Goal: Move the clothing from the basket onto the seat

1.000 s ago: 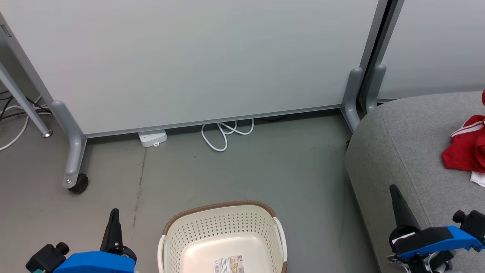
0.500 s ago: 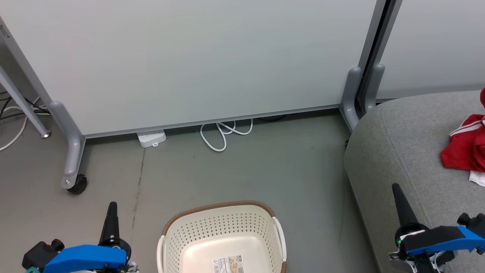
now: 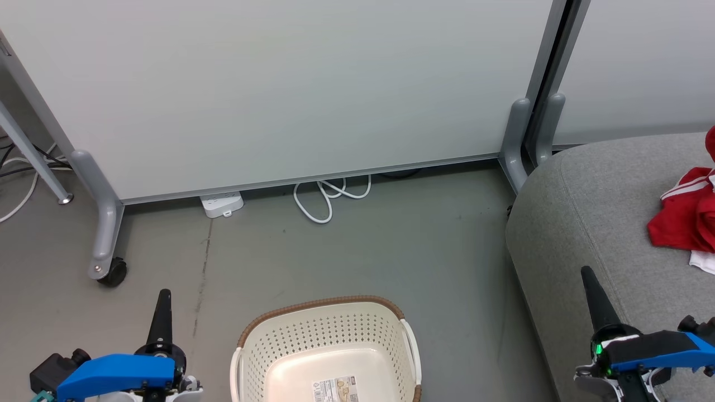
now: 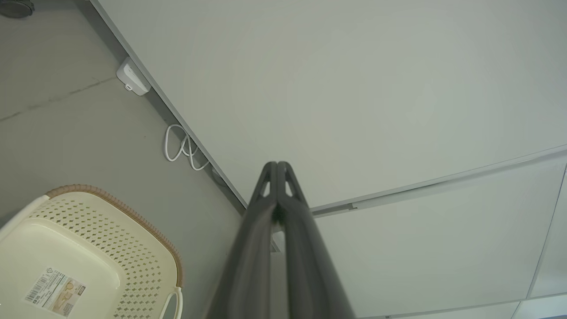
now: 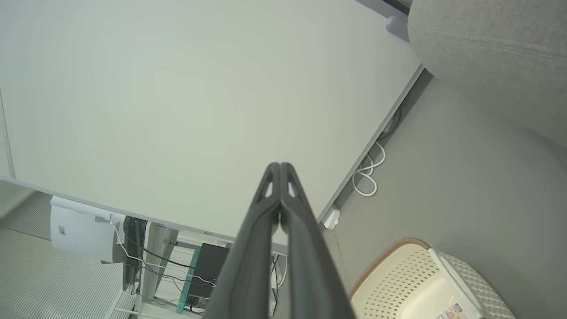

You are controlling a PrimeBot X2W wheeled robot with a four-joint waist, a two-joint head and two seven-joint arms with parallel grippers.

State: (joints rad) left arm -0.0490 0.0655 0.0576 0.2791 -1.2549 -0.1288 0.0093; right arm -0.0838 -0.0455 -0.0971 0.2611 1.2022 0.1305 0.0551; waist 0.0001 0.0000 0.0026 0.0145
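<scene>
Doesn't look done imo: red clothing (image 3: 684, 215) sits on the seat (image 3: 592, 212), ahead and right of the right gripper (image 3: 589, 282), so that arm's nearer vs the left gripper (image 3: 163, 298), both clamped closed on nothing, w/ the basket (image 3: 324, 335) btw them looking empty.
</scene>
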